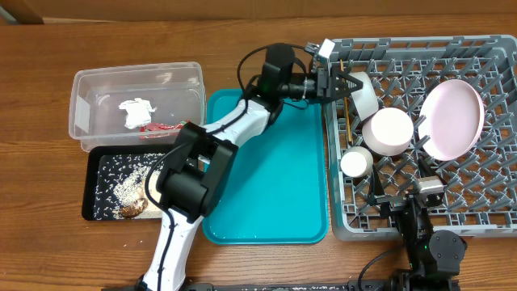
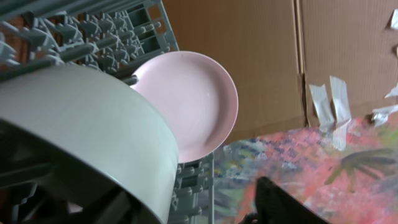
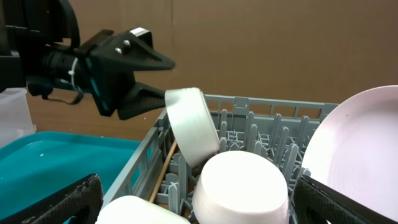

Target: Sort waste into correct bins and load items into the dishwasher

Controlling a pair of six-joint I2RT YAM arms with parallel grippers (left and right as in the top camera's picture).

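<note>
The grey-rimmed bowl (image 1: 364,94) stands on edge among the pegs at the far-left corner of the grey dish rack (image 1: 485,212). My left gripper (image 1: 342,83) is open, its fingers spread beside the bowl's rim (image 3: 189,124). One finger is hidden behind the bowl in the left wrist view (image 2: 87,124). The pale-pink bowl (image 1: 388,131) lies upside down, the white cup (image 1: 355,163) is beside it, and the pink plate (image 1: 451,120) stands upright. A chopstick (image 3: 164,171) lies along the rack's left wall. My right gripper (image 1: 421,196) is open and empty over the rack's near edge.
The teal tray (image 1: 266,226) lies left of the rack, under the left arm. The clear tub (image 1: 89,89) holds the white tissue (image 1: 136,111) and red wrapper (image 1: 164,128). The black tray (image 1: 93,174) in front of it holds rice scraps (image 1: 129,190).
</note>
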